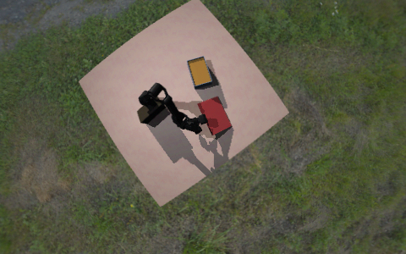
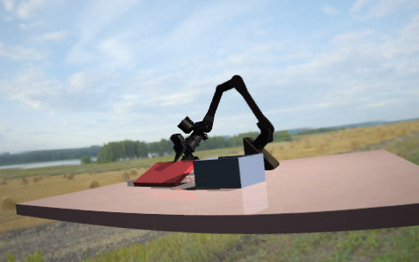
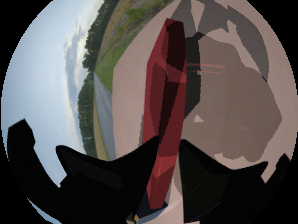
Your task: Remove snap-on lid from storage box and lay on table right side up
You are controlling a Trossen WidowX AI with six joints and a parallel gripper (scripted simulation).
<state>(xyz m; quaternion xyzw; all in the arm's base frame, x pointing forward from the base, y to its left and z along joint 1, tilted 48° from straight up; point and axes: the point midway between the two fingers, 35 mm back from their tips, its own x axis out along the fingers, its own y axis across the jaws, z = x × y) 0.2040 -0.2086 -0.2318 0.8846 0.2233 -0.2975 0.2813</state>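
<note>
The black fingers are gripping the tilted red rectangular lid, apparently lowering it toward the counter. Levelling it before release is probably coming next.

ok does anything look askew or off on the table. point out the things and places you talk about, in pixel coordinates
The red lid (image 1: 221, 111) (image 2: 163, 173) (image 3: 156, 100) looks askew: gripped along one side by the gripper (image 1: 204, 120) (image 2: 182, 158) (image 3: 169, 141), it slopes beside the open box (image 1: 200, 72) (image 2: 217, 173) instead of lying flat.

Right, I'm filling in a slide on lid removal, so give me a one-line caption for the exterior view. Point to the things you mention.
Gripper (image 1: 205, 120) (image 2: 183, 160) (image 3: 169, 141) holding the red lid (image 1: 218, 111) (image 2: 162, 173) (image 3: 156, 95) tilted beside the box (image 1: 200, 72) (image 2: 218, 173).
</note>
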